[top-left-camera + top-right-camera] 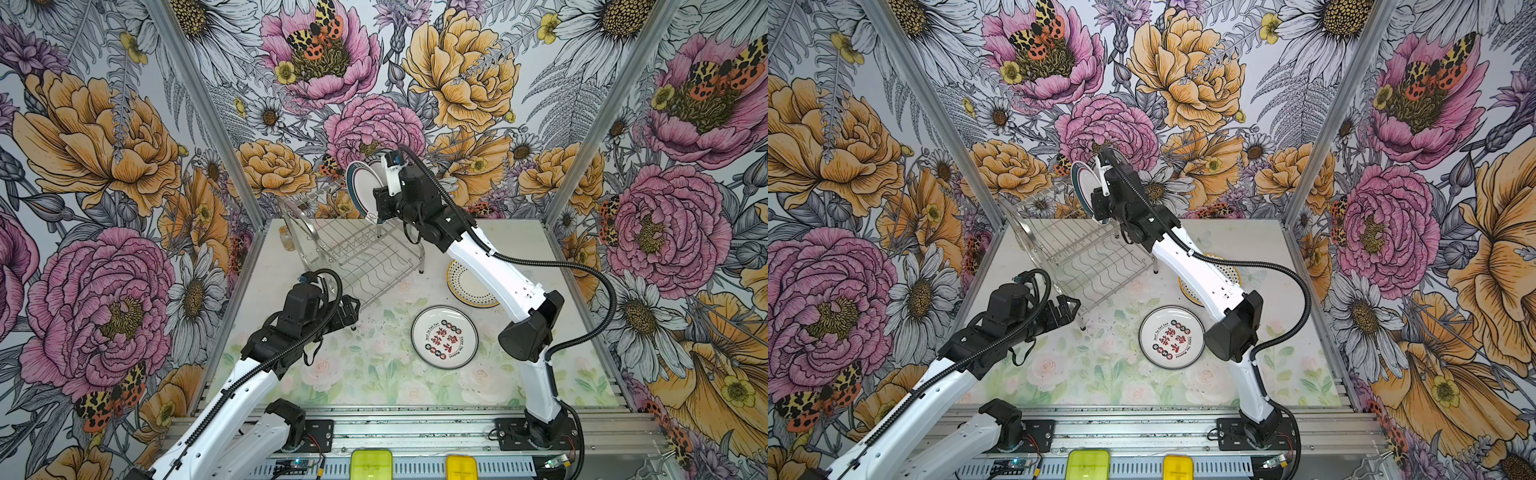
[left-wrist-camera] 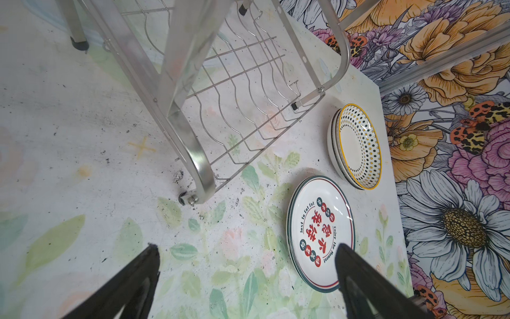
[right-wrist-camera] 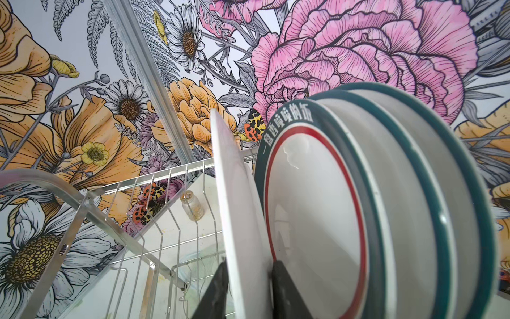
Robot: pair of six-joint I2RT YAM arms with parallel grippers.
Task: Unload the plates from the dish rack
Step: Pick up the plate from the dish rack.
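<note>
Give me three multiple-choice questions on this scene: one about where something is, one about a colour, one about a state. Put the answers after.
1. Where is the red-character plate?
A) standing in the rack
B) lying flat on the table
C) held in a claw

2. What colour edges the top dotted plate?
A) yellow
B) pink
C) purple

3. How is the left claw?
A) open and empty
B) shut on a plate
C) shut on a jar

Answers:
1 B: it lies face up on the tabletop, apart from both claws.
2 A: a yellow line rings its rim.
3 A: its fingers stand wide apart with nothing between them.
</note>
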